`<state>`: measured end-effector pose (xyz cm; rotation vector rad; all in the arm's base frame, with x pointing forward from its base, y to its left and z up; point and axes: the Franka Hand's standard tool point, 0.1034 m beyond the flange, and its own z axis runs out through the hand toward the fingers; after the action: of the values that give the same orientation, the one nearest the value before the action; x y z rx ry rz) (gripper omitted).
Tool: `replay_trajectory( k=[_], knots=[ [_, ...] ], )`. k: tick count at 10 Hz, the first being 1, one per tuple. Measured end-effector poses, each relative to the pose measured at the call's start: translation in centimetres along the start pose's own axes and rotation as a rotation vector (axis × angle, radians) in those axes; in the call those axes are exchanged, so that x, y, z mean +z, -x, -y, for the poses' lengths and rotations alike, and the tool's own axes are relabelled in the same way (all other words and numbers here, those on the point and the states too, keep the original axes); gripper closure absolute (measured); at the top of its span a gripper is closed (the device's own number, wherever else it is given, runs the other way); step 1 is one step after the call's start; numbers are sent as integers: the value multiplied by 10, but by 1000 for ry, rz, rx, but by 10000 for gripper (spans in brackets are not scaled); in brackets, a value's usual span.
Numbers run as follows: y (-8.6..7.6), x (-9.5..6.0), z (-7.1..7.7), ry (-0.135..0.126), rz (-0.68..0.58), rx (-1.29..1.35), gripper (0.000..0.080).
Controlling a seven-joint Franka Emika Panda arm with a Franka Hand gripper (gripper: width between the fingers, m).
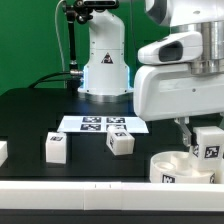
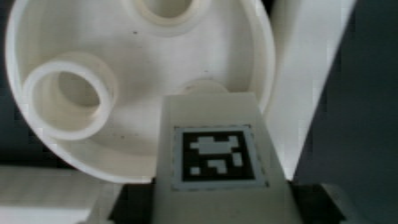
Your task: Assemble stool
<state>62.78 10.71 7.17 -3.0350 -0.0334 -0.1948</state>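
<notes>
At the exterior view's right, close to the front rail (image 1: 70, 190), the gripper (image 1: 197, 135) is placed just above the round seat (image 1: 180, 165), and one leg (image 1: 207, 148) is held between its jaws. The jaws are closed about halfway on this leg. In the wrist view the dark fingers (image 2: 121, 208) are seen on either side of the tagged block.

The leg is kept upright, with its tagged face turned to the wrist camera. This is probably done so that its lower end can be brought to one of the round sockets (image 2: 71, 95) in the seat. The seat is laid flat on the black table (image 1: 30, 110) with the sockets facing up, most likely so that the legs can be pressed in from above. Whether the held leg already touches the seat cannot be told.

Two other legs (image 1: 57, 146) are left loose on the table, well apart from the seat and just in front of the marker board (image 1: 100, 124), where they can be reached later.

The wrist is pointed straight down over the seat. The arm is stretched forward from its base (image 1: 105, 70), which is fixed behind the marker board.
</notes>
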Motion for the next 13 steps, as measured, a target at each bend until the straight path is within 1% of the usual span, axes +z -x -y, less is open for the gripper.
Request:
replay_trajectory(
  k=[1,2,4,6,8,10,13],
  knots=[
    [0,0,0,-2,-10,72,461],
    [0,1,2,-10,-11,204,461],
    [1,1,3,-15,-7,385,461],
    [0,1,0,-34,0,568,461],
    [0,1,0,-43,5,760,461],
    [1,1,0,-47,10,971,461],
    [3,3,5,-68,38,1241,459]
  ],
)
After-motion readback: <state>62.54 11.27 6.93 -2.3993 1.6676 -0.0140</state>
